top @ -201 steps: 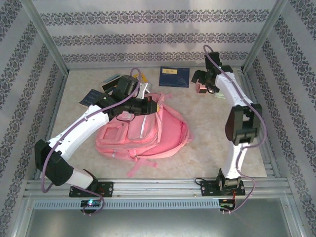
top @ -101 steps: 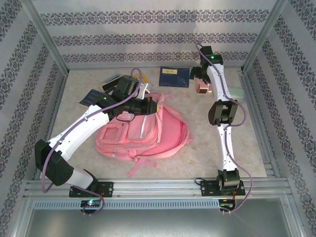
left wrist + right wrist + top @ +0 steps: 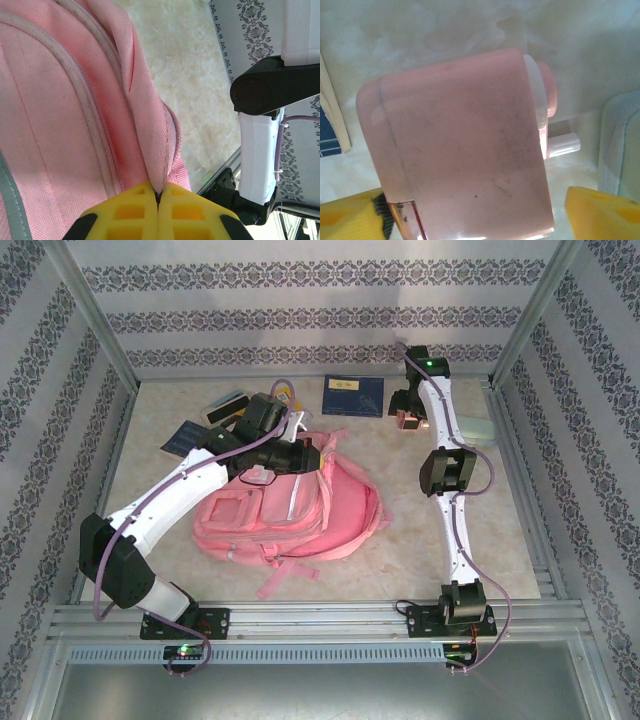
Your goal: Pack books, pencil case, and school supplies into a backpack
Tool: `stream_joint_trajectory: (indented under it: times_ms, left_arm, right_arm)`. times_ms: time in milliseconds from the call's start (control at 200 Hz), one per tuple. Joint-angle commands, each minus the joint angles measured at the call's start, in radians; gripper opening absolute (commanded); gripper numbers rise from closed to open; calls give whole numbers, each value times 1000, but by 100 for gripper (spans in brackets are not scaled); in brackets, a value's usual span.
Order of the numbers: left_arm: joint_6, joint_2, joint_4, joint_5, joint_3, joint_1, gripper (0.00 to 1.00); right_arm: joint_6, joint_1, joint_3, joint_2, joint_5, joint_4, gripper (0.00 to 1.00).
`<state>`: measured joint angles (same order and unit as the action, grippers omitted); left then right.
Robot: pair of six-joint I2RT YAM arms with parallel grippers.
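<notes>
A pale, marbled tabletop [image 3: 410, 570] lay inside patterned walls [image 3: 320, 315] — white with bands of dark floral ornament. Slanting metal posts [image 3: 92, 315] stood at the far corners, and aluminium rails [image 3: 320, 618] ran along the near edge.

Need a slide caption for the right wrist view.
Open right gripper straddling the pink block, mint pencil case alongside.
</notes>
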<state>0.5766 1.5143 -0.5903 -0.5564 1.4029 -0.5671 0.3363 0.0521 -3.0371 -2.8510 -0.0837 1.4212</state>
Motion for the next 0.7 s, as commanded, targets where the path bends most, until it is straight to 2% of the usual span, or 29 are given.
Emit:
stream_joint_trajectory:
  times_ms: [0,140,235,460,694]
  left_arm:
    - [-23,-2,4,9,29,25,0]
    - [-26,-21,0,9,12,29,0]
    - [-30,-39,-2,14,-2,32,0]
    - [-30,-91,12,17,-44,41,0]
    - [-40,-145,48,28,-86,42,0]
  right_arm:
    - [-16,3,-31,-22,-44,27,79]
    - [-22,6,-35,-25,-49,35,70]
    - [-26,9,-44,-18,-56,42,67]
    - [-33,22,-53,42,-104,74,65]
    - [-11,70,-114,97,-185,194,64]
